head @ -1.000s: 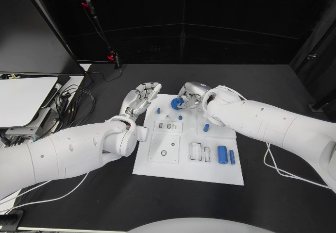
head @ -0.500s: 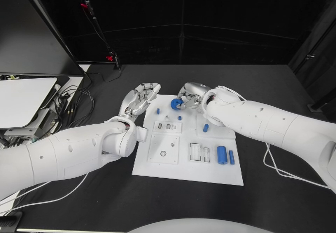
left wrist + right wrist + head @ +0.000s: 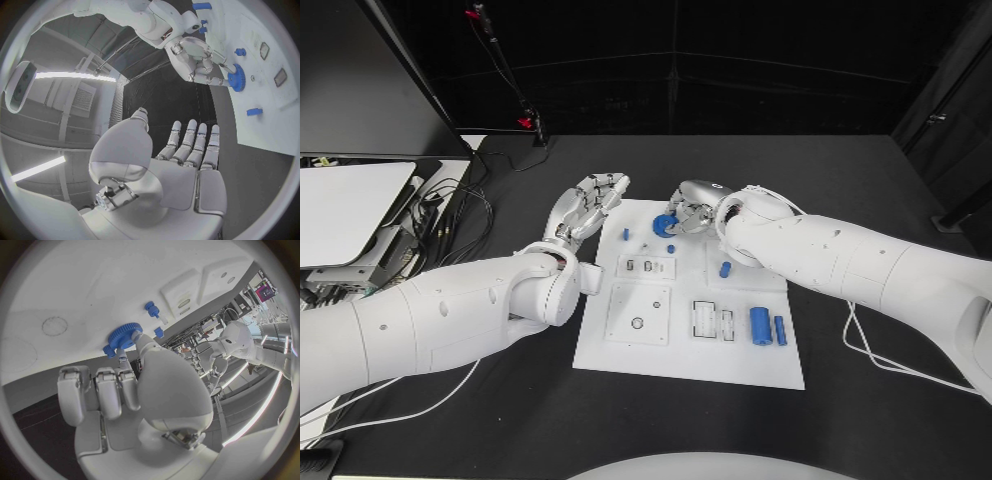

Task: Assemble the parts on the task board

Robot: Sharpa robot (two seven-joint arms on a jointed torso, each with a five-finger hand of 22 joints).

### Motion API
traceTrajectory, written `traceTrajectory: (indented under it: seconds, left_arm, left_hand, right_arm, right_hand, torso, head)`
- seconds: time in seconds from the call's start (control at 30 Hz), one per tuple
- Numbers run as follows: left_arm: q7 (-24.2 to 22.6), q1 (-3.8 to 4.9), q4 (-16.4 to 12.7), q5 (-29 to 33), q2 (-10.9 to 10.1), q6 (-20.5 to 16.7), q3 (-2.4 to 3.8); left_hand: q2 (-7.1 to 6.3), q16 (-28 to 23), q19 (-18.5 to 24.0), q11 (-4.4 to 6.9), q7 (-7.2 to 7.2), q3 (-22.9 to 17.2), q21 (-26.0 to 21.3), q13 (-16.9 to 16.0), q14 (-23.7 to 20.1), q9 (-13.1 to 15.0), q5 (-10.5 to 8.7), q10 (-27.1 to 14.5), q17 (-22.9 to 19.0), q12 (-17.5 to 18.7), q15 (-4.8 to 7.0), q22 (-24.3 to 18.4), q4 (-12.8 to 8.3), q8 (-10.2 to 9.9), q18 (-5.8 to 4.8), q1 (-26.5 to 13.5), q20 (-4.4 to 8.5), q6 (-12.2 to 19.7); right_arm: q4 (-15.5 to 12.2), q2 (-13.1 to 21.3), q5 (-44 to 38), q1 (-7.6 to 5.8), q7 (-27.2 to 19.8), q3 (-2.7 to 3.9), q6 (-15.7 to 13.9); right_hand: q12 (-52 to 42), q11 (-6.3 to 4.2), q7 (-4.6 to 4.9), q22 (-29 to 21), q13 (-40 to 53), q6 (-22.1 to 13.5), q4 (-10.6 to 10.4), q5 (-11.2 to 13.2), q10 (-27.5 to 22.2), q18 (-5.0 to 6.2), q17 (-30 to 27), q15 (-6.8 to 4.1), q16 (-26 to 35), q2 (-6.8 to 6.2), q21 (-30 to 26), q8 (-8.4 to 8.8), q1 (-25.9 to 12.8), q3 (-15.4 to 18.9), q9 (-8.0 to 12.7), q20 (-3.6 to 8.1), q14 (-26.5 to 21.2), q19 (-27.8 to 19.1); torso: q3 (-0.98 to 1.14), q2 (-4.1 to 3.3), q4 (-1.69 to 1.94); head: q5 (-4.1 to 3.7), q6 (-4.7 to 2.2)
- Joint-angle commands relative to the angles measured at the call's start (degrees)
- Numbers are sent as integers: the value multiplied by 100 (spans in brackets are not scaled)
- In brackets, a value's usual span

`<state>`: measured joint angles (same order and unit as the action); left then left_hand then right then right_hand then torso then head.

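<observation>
Black table [image 3: 877, 200], white task board [image 3: 689, 365], right hand [image 3: 689, 207] pinching blue gear [image 3: 665, 224], left hand [image 3: 589, 205] spread, unladen.

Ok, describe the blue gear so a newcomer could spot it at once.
Start at the white task board mid-table and go to its far edge. There the right hand pinches the blue gear. It is a toothed disc, unlike the plain blue pegs nearby.

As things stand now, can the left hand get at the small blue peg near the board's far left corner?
Probably yes. The left hand hangs open and holds nothing, just beside the task board, and the small blue peg stands uncovered close by. The right hand holds the blue gear farther off.
</observation>
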<state>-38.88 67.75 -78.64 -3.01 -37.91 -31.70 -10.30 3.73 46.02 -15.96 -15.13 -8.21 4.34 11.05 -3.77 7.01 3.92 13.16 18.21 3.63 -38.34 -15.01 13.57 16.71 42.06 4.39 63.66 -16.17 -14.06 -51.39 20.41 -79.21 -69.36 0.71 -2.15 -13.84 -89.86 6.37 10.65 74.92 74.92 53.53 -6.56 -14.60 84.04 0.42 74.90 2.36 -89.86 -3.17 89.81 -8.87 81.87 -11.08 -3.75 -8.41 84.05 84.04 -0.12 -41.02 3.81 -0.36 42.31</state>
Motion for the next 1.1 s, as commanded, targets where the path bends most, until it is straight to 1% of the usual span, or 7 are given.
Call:
traceTrajectory:
  seconds: [0.03,0.3,0.43,0.5,0.67,0.93,1.1]
  left_arm:
    - [-1474,11,-1,-37,7,40,6]
    - [-1472,10,5,-37,6,39,6]
    - [-1468,10,5,-37,7,43,6]
    - [-1465,10,4,-36,5,43,6]
    - [-1461,10,7,-36,0,46,6]
    - [-1452,10,13,-36,-9,61,6]
    - [-1449,10,19,-36,-13,65,6]
  left_hand:
    - [34,32,2,-3,-884,22,26,4,10,-10,44,29,8,-22,-22,10,0,23,88,33,-38,-39]
    - [34,32,2,-3,-884,22,26,4,10,-10,44,29,8,-22,-22,10,0,23,88,33,-38,-39]
    - [45,33,4,-3,-884,24,26,4,10,-11,53,28,8,-24,-23,9,-1,23,88,41,-38,-38]
    - [45,33,4,-3,-884,24,26,4,10,-11,53,28,8,-24,-23,9,-1,23,88,41,-38,-38]
    - [45,33,4,-3,-884,24,26,4,10,-11,53,28,8,-24,-23,9,-1,23,88,41,-38,-38]
    - [52,34,4,-3,-884,27,28,4,10,-11,61,28,8,-25,-23,10,-2,23,88,48,-38,-38]
    - [52,34,4,-3,-884,27,28,4,10,-11,61,28,8,-25,-23,10,-2,23,88,48,-38,-38]
  right_arm:
    - [-7,11,-51,0,52,-4,81]
    - [11,14,-43,3,41,-4,92]
    - [14,13,-42,3,47,-4,154]
    - [10,20,-42,3,21,-4,156]
    - [-23,64,64,3,-150,-4,3]
    - [-261,283,1260,3,-1167,-4,-896]
    - [-796,723,2409,-13,-1870,-3,-1675]
  right_hand:
    - [-14,32,-7,1508,1508,-35,-4,7,596,-42,1510,25,-14,-14,19,21,-46,-31,3,-38,595,596]
    - [-14,40,-6,1508,1508,-81,2,14,596,-42,1510,39,-14,-15,19,66,-49,-35,2,-52,595,596]
    - [-14,-6,-76,1508,1508,-268,8,81,596,-42,1510,26,-14,-47,19,206,-78,-13,5,-60,595,596]
    - [-14,-88,-174,1508,1508,-420,10,127,596,-42,1510,-23,-14,-67,19,302,-104,15,1,-29,595,596]
    - [-14,-394,-428,1508,1508,-844,-47,422,596,-42,1510,-259,-14,-148,19,500,-248,178,-18,191,595,596]
    - [-14,-553,-579,1508,1508,-948,-223,749,596,-42,1510,-411,-14,-218,19,472,-375,372,-47,351,595,596]
    - [-14,-568,-572,1508,1508,-802,-266,687,596,-42,1510,-448,-14,-149,19,390,-279,387,-86,396,595,596]
  torso:
    - [2,0,1]
    - [-1,1,-6]
    - [0,-1,1]
    - [1,-2,1]
    - [0,-2,5]
    - [0,1,-3]
    - [-7,13,-11]
  head:
    - [-4,0]
    - [-11,6]
    - [-20,6]
    - [-20,6]
    - [-18,7]
    - [-9,-2]
    - [-38,0]
